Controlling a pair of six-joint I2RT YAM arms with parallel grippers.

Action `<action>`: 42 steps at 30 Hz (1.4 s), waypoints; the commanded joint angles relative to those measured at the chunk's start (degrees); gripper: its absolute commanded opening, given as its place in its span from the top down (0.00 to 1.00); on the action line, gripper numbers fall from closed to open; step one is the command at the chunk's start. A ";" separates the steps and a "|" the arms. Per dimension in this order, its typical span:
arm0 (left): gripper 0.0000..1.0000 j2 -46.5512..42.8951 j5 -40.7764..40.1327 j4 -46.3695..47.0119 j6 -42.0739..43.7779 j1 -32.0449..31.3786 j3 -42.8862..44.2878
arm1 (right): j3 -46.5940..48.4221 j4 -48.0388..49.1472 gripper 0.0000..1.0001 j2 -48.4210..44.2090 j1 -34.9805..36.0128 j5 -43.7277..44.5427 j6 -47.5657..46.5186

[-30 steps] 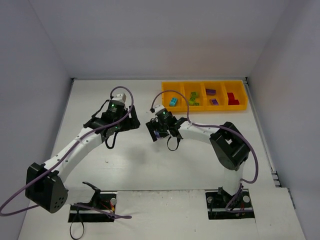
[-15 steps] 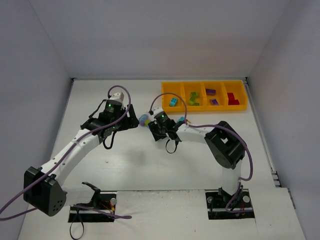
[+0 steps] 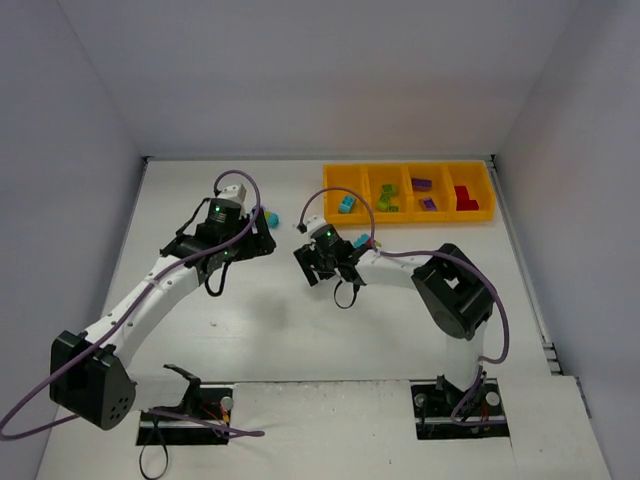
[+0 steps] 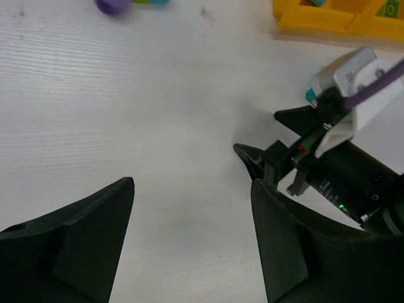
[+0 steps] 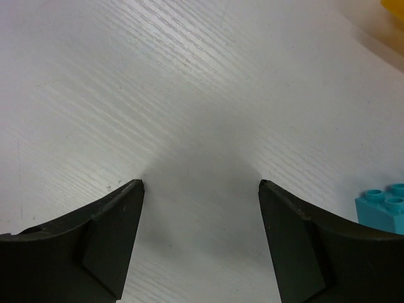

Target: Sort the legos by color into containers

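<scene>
Since a half-second ago the cluster (image 3: 268, 218) of teal and purple bricks has shifted from beside the right gripper (image 3: 312, 266) to the table (image 3: 260, 330) just off the left gripper (image 3: 256, 238), seen from above; the tray (image 3: 405, 218) far right holds teal, green, purple and red bricks, one colour per compartment. From the left wrist, the left gripper (image 4: 192, 189) gapes empty, the blurred cluster (image 4: 113, 5) at the top edge. From the right wrist, the right gripper (image 5: 201, 189) stands wide and empty, a teal brick (image 5: 382, 208) lying lower right.

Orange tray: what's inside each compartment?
Left to right: one teal brick, green bricks, two purple bricks, red bricks. The right arm's cable crosses the first compartment, hiding part.
</scene>
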 commanded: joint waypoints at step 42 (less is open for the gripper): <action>0.31 50.62 -0.13 9.22 16.41 8.76 36.85 | -9.99 -6.62 0.30 -27.03 -1.58 -2.46 6.98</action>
